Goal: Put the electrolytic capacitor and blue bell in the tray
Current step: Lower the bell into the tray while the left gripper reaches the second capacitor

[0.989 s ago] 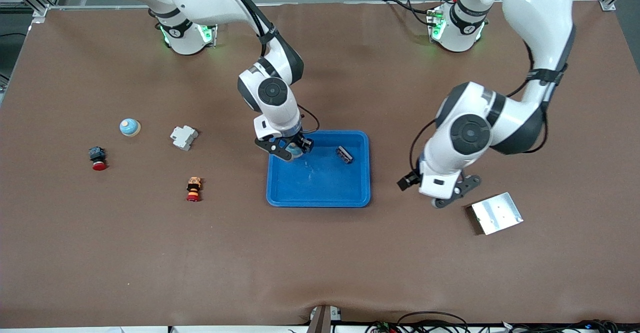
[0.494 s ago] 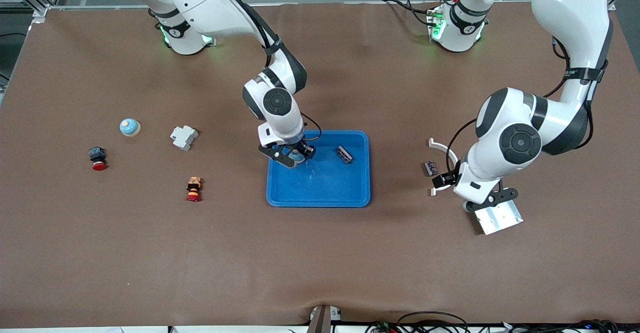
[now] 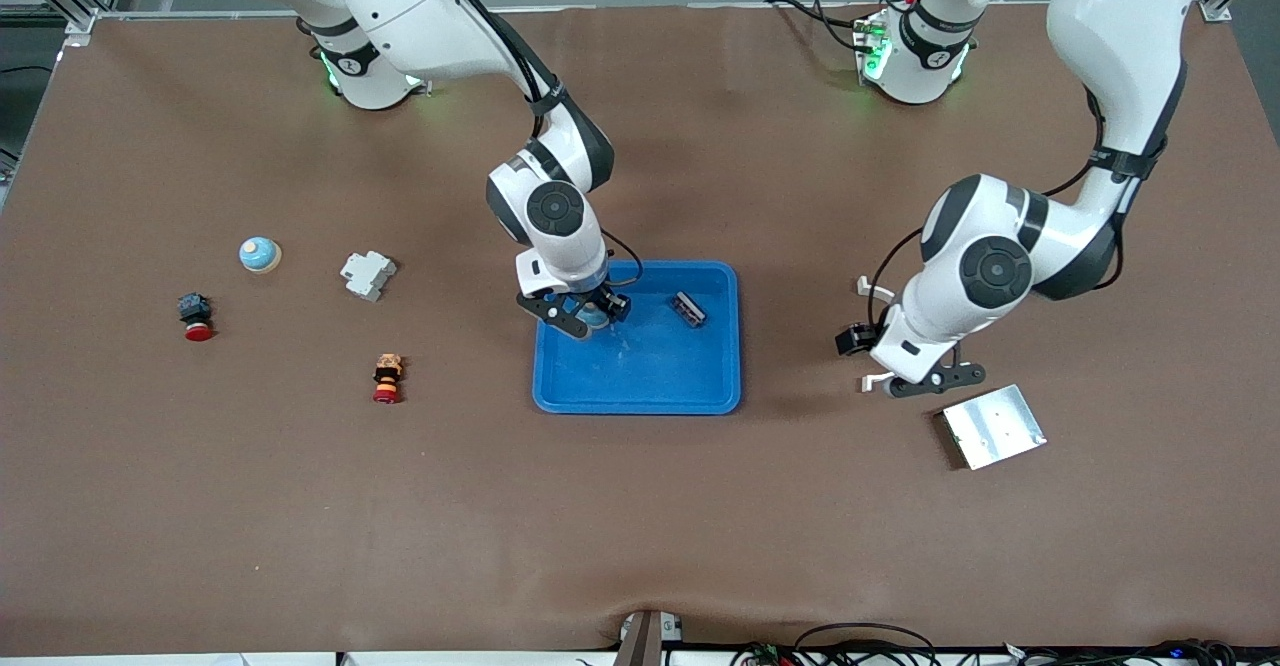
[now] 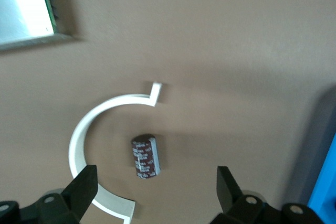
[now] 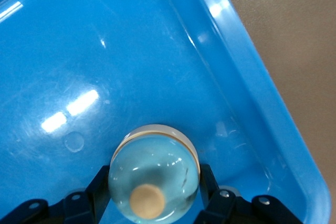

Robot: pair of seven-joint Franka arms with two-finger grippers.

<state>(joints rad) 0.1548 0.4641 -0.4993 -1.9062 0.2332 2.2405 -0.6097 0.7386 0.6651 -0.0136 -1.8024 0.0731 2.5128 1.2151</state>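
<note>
Your right gripper (image 3: 590, 318) fingers flank the blue bell (image 5: 154, 176) in the tray (image 3: 640, 386), grip uncertain; your left gripper (image 4: 157, 184), fingers wide and empty, hovers over the capacitor (image 4: 145, 156), half-hidden from the front.

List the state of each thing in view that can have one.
blue bell: upright, inside the tray.
tray: flat on the table, holding the blue bell and a small black part.
electrolytic capacitor: lying on its side on the table, outside the tray, not held.
left gripper: open, over the electrolytic capacitor.
right gripper: low in the tray, at the blue bell.
silver plate: flat on the table.
</note>
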